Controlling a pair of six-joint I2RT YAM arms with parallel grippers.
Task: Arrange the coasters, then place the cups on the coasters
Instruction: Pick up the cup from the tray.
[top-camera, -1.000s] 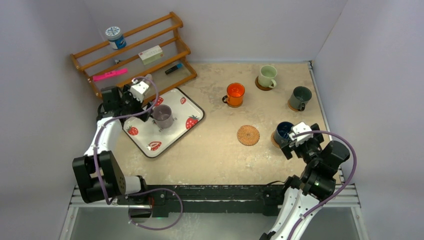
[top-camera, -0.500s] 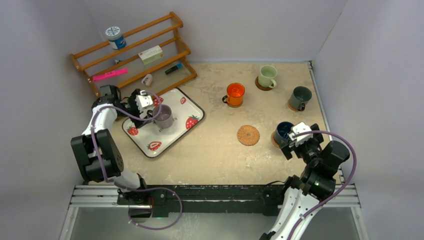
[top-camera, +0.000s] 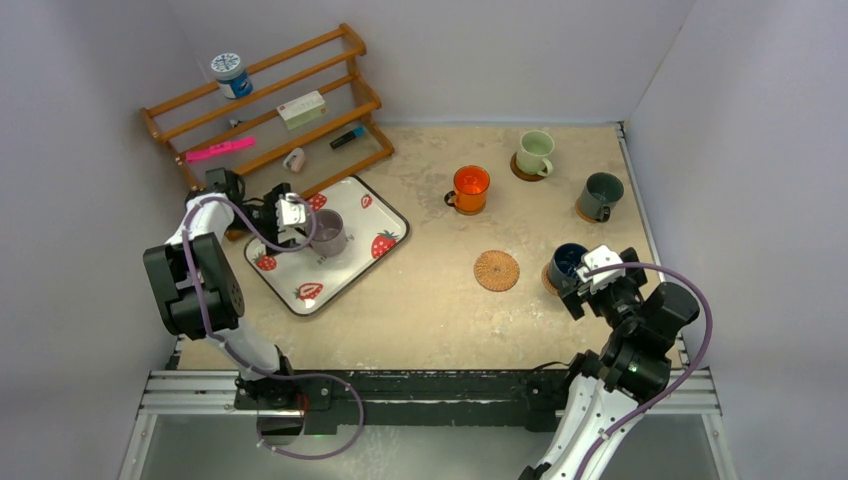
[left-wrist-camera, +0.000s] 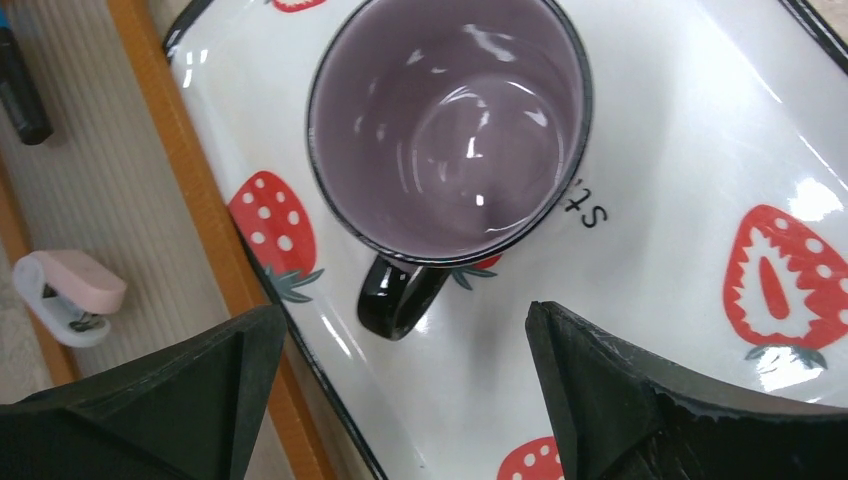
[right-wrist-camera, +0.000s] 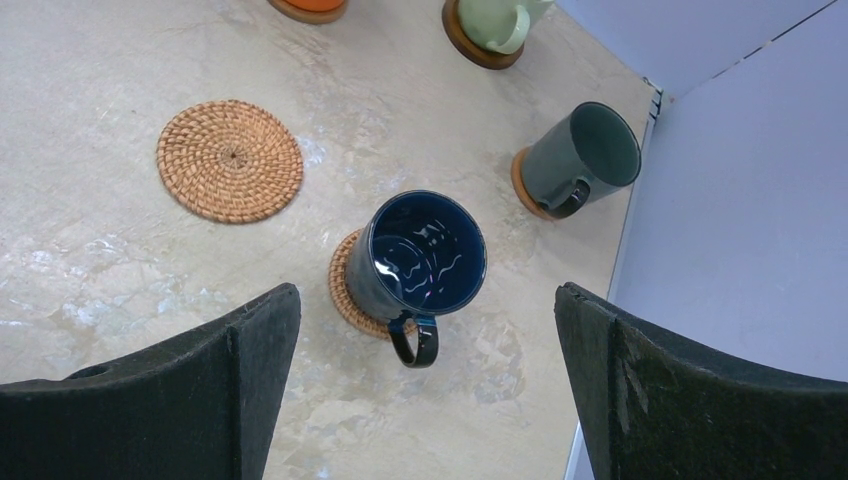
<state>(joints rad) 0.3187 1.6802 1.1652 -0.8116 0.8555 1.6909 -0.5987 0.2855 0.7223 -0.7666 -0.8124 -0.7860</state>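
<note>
A purple-grey cup (top-camera: 328, 232) (left-wrist-camera: 450, 120) stands upright on the strawberry tray (top-camera: 372, 252), its dark handle (left-wrist-camera: 395, 295) turned toward my left gripper (top-camera: 304, 226) (left-wrist-camera: 405, 328). That gripper is open just left of the cup, one finger on either side of the handle, touching nothing. My right gripper (top-camera: 588, 278) (right-wrist-camera: 428, 300) hangs open above the dark blue cup (top-camera: 567, 262) (right-wrist-camera: 428, 255), which sits on a coaster (right-wrist-camera: 345, 290). A woven wicker coaster (top-camera: 497, 270) (right-wrist-camera: 230, 160) lies bare. The orange (top-camera: 470, 188), pale green (top-camera: 535, 152) and dark grey-green (top-camera: 602, 195) cups each rest on a coaster.
A wooden rack (top-camera: 270, 100) at the back left holds a blue-and-white jar (top-camera: 230, 75) and small items. A pink clip (left-wrist-camera: 70, 295) lies by the rack's base, behind the tray's rim (left-wrist-camera: 240, 260). Walls close in on the table's left, back and right sides.
My left arm has swung its gripper down and right, close to the purple-grey cup on the tray. The right arm and all the cups have stayed put.
</note>
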